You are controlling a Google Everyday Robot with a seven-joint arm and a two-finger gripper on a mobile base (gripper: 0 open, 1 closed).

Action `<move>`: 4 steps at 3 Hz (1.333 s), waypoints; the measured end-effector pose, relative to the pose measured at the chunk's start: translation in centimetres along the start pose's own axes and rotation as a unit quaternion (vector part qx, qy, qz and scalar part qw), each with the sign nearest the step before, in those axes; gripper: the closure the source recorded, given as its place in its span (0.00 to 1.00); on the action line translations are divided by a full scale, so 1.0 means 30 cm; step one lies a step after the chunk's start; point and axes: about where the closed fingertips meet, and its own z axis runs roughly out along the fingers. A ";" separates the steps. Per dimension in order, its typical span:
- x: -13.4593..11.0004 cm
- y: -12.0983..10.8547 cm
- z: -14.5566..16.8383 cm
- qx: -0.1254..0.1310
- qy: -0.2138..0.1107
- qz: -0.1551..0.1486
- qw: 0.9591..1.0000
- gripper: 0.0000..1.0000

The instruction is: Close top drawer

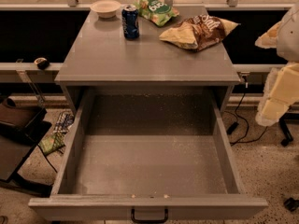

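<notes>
The top drawer (65, 167) of the grey cabinet is pulled far out toward the camera. Its speckled grey inside holds nothing. Its front panel (93, 208) lies along the bottom edge of the view, with the small black bar handle (149, 216) at its middle. My gripper (272, 112) is at the lower end of the pale arm at the right edge of the view. It hangs to the right of the drawer's right side wall, higher than the drawer and apart from it, far from the handle.
On the cabinet top (140, 55) stand a white bowl (105, 7), a blue can (130, 21), a green chip bag (156, 10) and a brown chip bag (198, 31). Black cables (238, 120) lie on the floor at the right. Dark furniture (18, 134) stands at the left.
</notes>
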 end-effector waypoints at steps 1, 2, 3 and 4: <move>0.000 0.000 0.000 0.000 0.000 0.000 1.000 0.00; 0.009 0.047 0.036 -0.006 -0.003 0.008 1.000 0.00; 0.051 0.194 0.090 -0.021 -0.003 0.035 0.999 0.19; 0.116 0.366 0.184 -0.040 0.000 0.067 0.997 0.42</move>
